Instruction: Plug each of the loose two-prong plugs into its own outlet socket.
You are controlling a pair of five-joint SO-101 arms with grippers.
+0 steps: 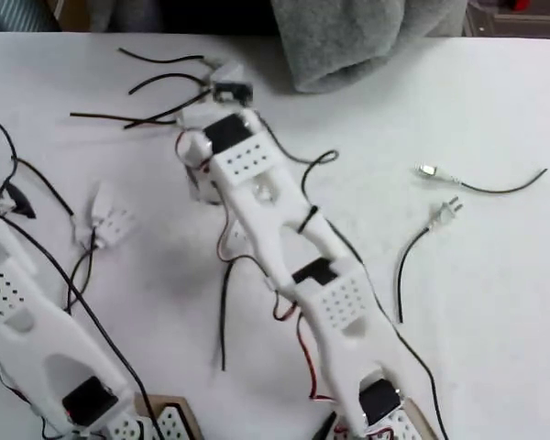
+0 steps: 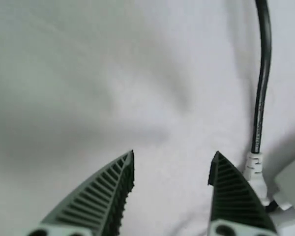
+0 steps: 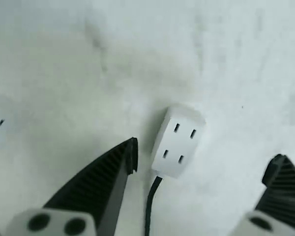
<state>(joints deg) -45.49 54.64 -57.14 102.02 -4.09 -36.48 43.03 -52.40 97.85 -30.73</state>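
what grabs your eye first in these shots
A long white arm stretches diagonally across the middle of the table. A white outlet block with four slots lies in the gap of the open right pincer. A loose two-prong plug lies toward the high view's right.

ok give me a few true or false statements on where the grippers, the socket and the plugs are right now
1. The right gripper is open over a white outlet block. True.
2. That outlet block already has a plug in it. False: all four of its slots are empty.
3. The left gripper is shut on a black cable. False: it is open and holds nothing; the cable lies beside it.
4. A two-prong plug lies loose on the table, apart from both arms. True.
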